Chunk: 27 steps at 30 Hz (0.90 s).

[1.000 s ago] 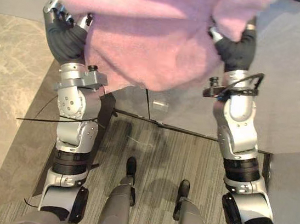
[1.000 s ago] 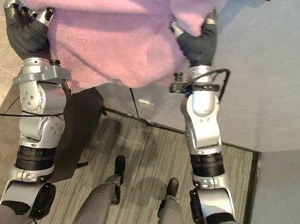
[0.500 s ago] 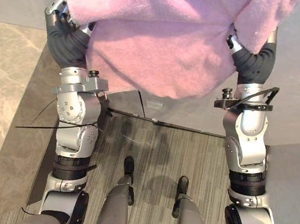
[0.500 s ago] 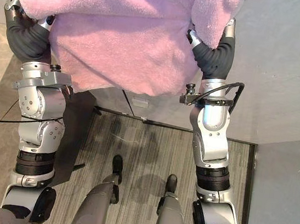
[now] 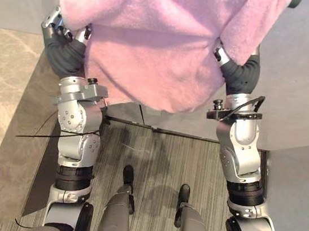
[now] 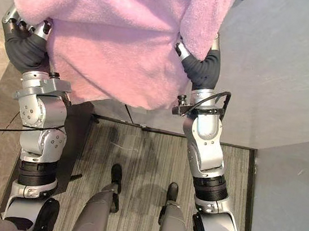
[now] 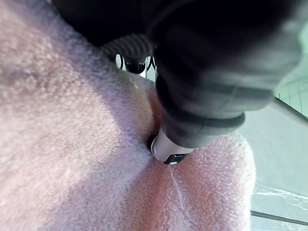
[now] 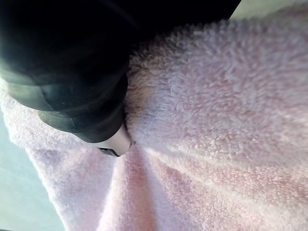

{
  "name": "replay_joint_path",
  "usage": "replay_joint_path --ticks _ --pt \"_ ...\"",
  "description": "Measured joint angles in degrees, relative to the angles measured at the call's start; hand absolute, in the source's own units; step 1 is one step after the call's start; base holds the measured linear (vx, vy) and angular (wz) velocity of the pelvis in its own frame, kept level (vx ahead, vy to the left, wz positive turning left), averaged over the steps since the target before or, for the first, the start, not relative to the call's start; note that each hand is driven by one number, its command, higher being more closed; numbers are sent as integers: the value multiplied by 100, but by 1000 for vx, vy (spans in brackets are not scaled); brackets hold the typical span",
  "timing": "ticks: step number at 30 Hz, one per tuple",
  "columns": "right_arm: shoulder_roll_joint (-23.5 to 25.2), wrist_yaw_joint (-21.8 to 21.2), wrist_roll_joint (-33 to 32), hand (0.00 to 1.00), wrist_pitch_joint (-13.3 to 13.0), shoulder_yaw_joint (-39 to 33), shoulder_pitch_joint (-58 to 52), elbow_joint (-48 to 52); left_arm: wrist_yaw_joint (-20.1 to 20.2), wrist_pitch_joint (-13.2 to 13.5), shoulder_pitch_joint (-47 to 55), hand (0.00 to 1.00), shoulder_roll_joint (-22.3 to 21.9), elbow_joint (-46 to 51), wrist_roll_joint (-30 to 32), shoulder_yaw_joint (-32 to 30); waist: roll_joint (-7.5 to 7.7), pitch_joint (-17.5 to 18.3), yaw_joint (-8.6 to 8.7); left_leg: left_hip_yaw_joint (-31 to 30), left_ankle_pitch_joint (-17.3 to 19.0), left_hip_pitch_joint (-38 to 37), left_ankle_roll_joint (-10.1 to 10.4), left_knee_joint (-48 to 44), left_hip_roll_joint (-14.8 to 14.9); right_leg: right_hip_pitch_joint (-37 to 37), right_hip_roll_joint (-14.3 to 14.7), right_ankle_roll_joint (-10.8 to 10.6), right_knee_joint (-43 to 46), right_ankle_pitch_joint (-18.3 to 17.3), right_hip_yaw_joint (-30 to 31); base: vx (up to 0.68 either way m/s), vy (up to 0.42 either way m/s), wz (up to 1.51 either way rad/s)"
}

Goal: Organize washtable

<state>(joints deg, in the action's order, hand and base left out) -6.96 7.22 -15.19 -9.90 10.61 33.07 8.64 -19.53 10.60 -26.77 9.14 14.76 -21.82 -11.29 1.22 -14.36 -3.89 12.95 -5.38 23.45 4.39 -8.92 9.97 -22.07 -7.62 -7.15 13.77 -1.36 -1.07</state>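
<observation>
Holding sits with the pink towel [image 5: 164, 43]: we see it lifted in the air, spread wide between both arms and hanging in front of the head camera, clear of the floor. At its left edge the left robot hand [image 5: 62, 35] has curled fingers [image 5: 54, 20] closed on the cloth. The right robot hand [image 5: 237, 69] is tucked up under the towel's right edge, touching it, and we cannot tell how far open it is. The towel's lower hem droops in a curve between the two wrists. In the eye views we get the whole spread, plus striped carpet [image 5: 160, 156] below and a pale stone countertop [image 5: 2, 101] to the left. From the wrist views we get close detail: fleecy pile and folds bunched against each hand's dark cover.
</observation>
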Motion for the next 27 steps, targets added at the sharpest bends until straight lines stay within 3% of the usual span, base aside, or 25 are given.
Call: replay_joint_path --ticks 9,10,12,13,22,27 --pt "44 -105 -1 100 -49 371 69 1 -280 123 75 100 3 202 14 -343 -4 5 5 -23 118 71 12 -211 75 41 39 15 -1 -9 -24 12 -3 -1" --pt "50 -132 -1 0 -51 392 88 0 -307 125 76 100 2 285 14 -425 -4 5 1 -34 125 89 17 -226 92 38 50 26 1 -15 -41 0 0 0" --pt "52 -157 -1 0 -50 407 86 0 -315 161 76 100 3 315 11 -538 -7 16 -7 -38 125 89 17 -228 98 38 51 37 6 -22 -46 0 0 0" --pt "45 -178 0 0 -50 405 85 -10 -323 204 82 0 3 315 10 -642 -6 30 -3 -38 125 89 18 -228 103 38 50 40 7 -24 -47 32 -3 0" --pt "41 -193 3 0 -40 351 -237 -52 -26 226 581 0 -1 319 -1 -618 -16 222 -3 -50 137 63 31 -222 104 67 46 66 3 -45 -60 24 -2 0" --pt "93 -386 2 0 -7 335 -1061 -51 451 147 1378 0 -159 332 29 -138 -62 305 -6 -30 138 1 32 -194 86 93 49 66 15 -50 -35 -1 0 -1"
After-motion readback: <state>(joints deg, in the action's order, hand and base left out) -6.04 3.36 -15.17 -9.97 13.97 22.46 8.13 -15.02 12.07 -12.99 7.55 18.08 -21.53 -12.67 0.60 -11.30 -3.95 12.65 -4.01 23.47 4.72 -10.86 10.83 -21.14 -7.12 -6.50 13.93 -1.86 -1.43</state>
